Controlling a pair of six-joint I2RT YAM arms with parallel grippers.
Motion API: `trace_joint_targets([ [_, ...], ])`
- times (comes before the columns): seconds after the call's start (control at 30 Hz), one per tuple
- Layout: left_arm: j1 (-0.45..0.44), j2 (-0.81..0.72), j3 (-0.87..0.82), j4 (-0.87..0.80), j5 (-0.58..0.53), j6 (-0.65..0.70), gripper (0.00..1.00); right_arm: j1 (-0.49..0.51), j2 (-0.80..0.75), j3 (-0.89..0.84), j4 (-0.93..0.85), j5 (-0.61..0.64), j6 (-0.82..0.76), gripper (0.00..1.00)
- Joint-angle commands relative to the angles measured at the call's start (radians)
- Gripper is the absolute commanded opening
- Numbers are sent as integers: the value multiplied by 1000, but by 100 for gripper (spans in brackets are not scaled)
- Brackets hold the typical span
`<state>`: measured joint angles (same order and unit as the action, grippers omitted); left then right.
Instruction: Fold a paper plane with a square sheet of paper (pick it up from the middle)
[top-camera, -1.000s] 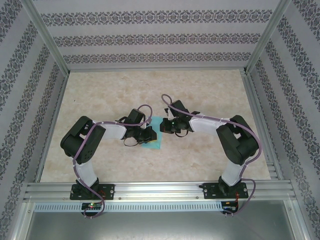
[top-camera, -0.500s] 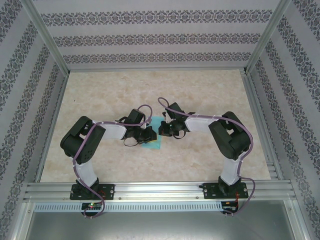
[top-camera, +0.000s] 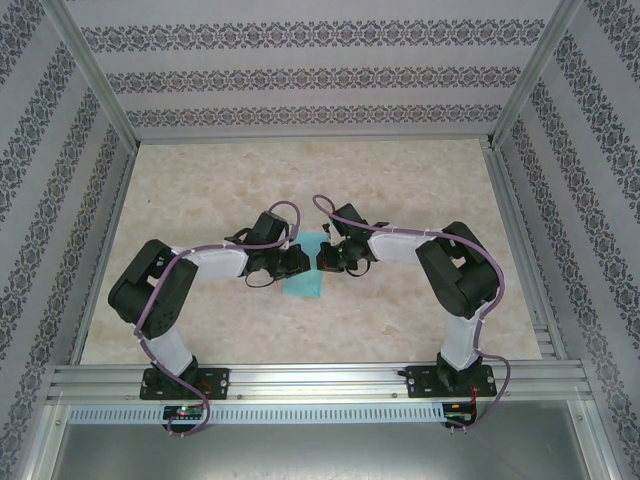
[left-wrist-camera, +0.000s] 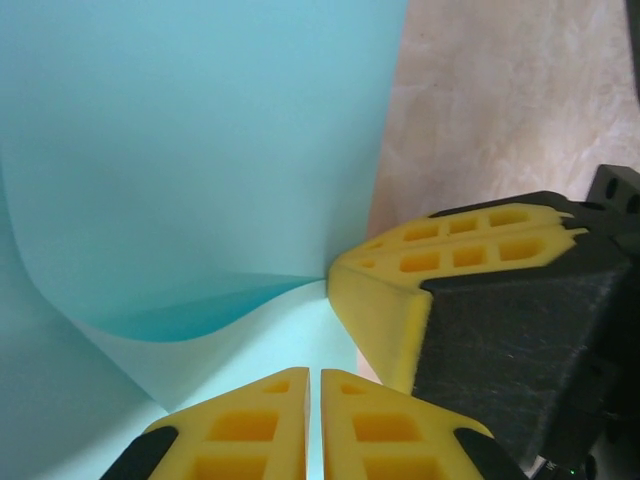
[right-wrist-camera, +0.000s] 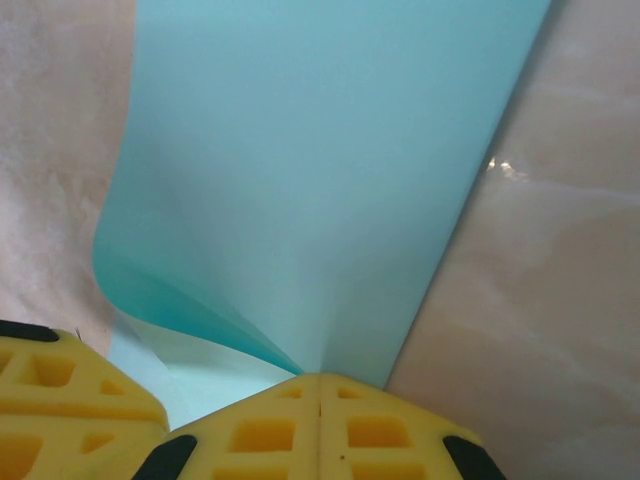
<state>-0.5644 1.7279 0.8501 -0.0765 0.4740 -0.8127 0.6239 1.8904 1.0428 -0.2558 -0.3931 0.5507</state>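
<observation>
Top view: from my station I see both arms reaching in over the middle of the table (top-camera: 400, 180), wrists nearly meeting. The left gripper (top-camera: 303, 262) and the right gripper (top-camera: 322, 258) sit just beside each other above the square sheet of paper (top-camera: 303, 287). A turquoise piece of it pokes out on their near side, toward the near edge. I can't judge the claws from up here.

Left wrist: my left claw's yellow fingers (left-wrist-camera: 260, 420) are slightly apart with a narrow gap between them. Pale paper (left-wrist-camera: 200, 140) lies right at their tips. I can't tell whether any of it is nipped there. The sheet bows up in a soft curl, and its fold runs to a point at the right claw's finger (left-wrist-camera: 385, 310), which touches the sheet's right edge.

Right wrist: the right claw's fingers (right-wrist-camera: 390, 420) are closed flat against each other. The curled layers of the sheet (right-wrist-camera: 320, 160) converge exactly at that seam, so it is clamped on the paper. The left claw's finger (right-wrist-camera: 60, 395) sits at the lower left, beside the curl.
</observation>
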Motion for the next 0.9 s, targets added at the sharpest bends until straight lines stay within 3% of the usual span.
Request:
trace_joint_targets([
  [0.0, -5, 28, 27, -31, -41, 4, 12, 0, 68, -11, -48, 68, -25, 4],
  [0.33, 4, 52, 1, -76, -145, -23, 12, 4, 97, -5, -111, 133, -59, 4],
  [0.63, 37, 22, -10, -40, -114, -36, 16, 19, 122, -2, -215, 261, -143, 4],
  [0.87, 102, 21, -19, -26, -81, -32, 18, 20, 137, 0, -221, 287, -154, 3],
])
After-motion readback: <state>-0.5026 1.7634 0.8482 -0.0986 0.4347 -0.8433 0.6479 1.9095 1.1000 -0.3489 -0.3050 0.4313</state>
